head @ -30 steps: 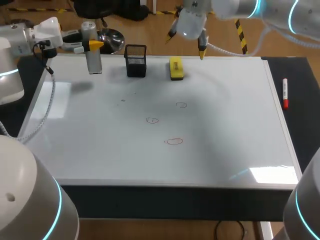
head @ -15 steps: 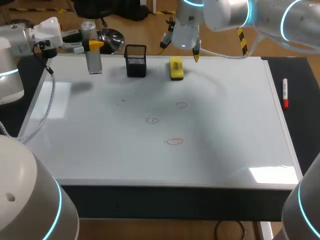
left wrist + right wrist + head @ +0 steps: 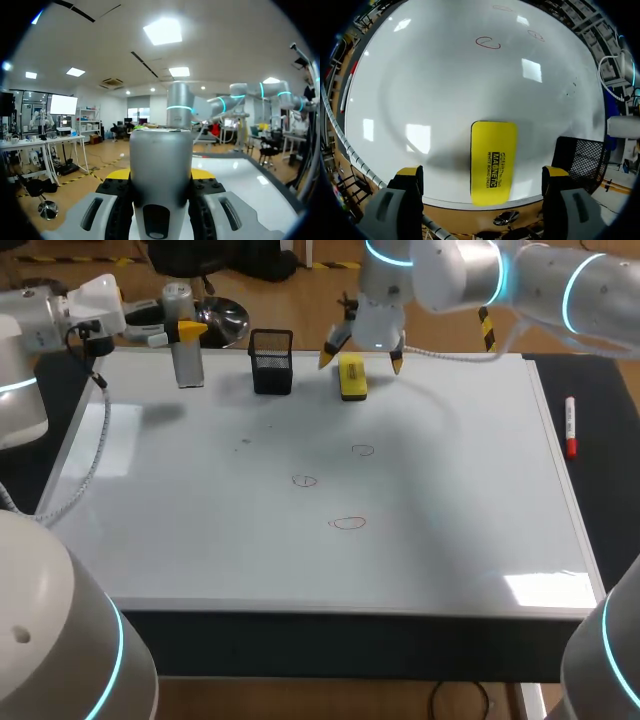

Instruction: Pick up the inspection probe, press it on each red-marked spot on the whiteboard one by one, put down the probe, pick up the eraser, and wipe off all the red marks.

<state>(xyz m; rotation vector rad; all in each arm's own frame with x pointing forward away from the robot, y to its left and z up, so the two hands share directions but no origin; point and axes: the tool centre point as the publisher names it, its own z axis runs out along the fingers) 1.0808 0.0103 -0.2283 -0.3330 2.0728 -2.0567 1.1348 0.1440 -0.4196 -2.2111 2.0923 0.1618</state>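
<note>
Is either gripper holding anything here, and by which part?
Left gripper grips the inspection probe around its mid-body; right gripper, open above the eraser, holds nothing.

This is a robotics lab with a test bench. In the head view a white left arm (image 3: 30, 330) with a cyan light ring enters at the upper left. A matching right arm (image 3: 540, 280) enters at the upper right. Both are above a whiteboard (image 3: 200, 540) laid flat as the worktop, and a marker (image 3: 570, 427) lies at the right.

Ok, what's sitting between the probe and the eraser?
A black mesh cup stands between the probe and the eraser; the head view shows it.
</note>
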